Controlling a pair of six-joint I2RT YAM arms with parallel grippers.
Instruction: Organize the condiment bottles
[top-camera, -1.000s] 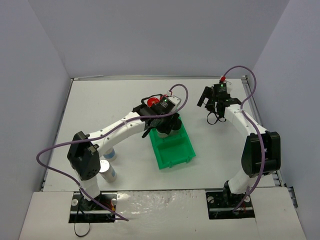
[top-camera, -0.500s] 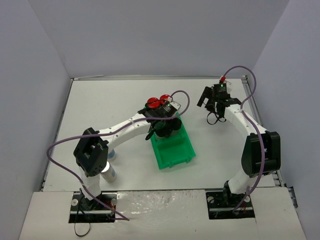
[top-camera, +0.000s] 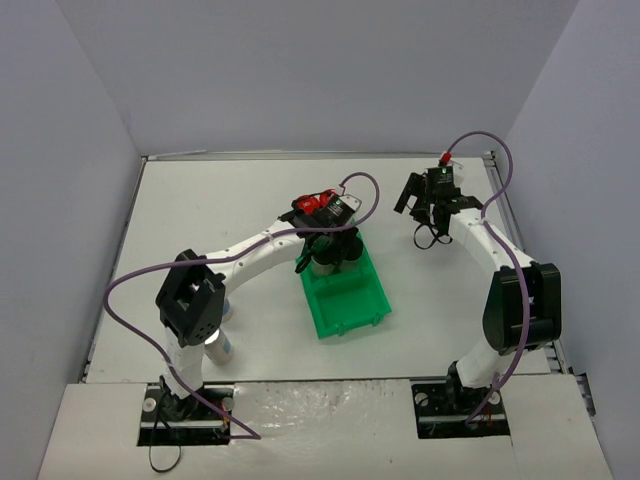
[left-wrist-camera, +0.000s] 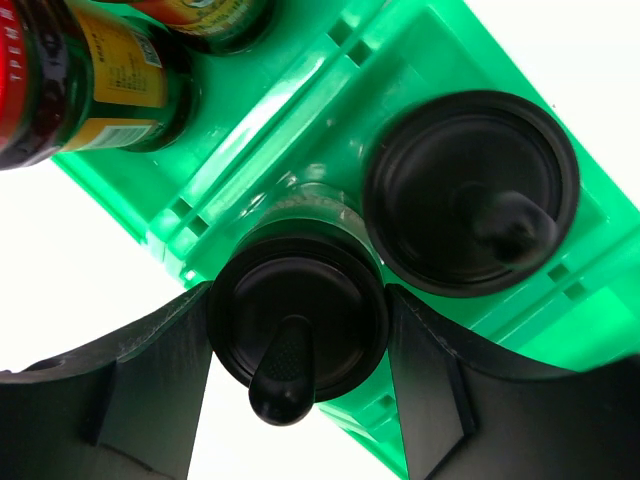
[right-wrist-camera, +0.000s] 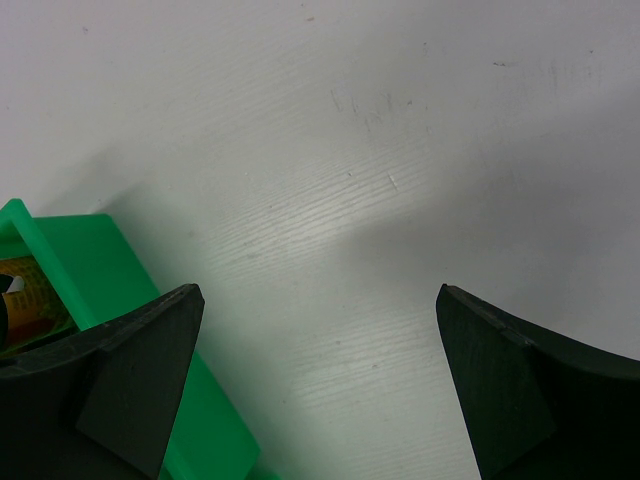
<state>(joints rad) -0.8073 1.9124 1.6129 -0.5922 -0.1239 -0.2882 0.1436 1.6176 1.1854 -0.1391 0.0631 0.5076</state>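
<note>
**Top view.** At centre frame the left gripper (top-camera: 326, 248) hangs over the upper end of the green bin (top-camera: 355, 305). Two red-capped jars (top-camera: 316, 205) show just above it. At lower left, two silver-capped bottles (top-camera: 222, 348) stand on the table (top-camera: 200, 220) beside the left arm's base, well apart from the bin. At upper right the right gripper (top-camera: 428, 205) hovers over bare table.

**Left wrist view.** The fingers (left-wrist-camera: 150, 380) are closed snugly on the round lid of a black-capped bottle (left-wrist-camera: 295, 335), at lower centre. It sits inside a bin compartment, touching or nearly touching a second black-capped bottle (left-wrist-camera: 470, 190) at upper right. The red-capped jars fill the next compartment, at upper left. Whether the held bottle's base rests on the bin floor is hidden by its own cap.

**Right wrist view.** The jaws are spread wide with nothing between them. A corner of the bin sits at lower left.

**Handling.** The bottle looks small, rigid and probably light. Its smooth lid could slip, so a hold across the lid's sides, as here, seems sound. Its pale body may be breakable, so it likely wants setting down gently.
</note>
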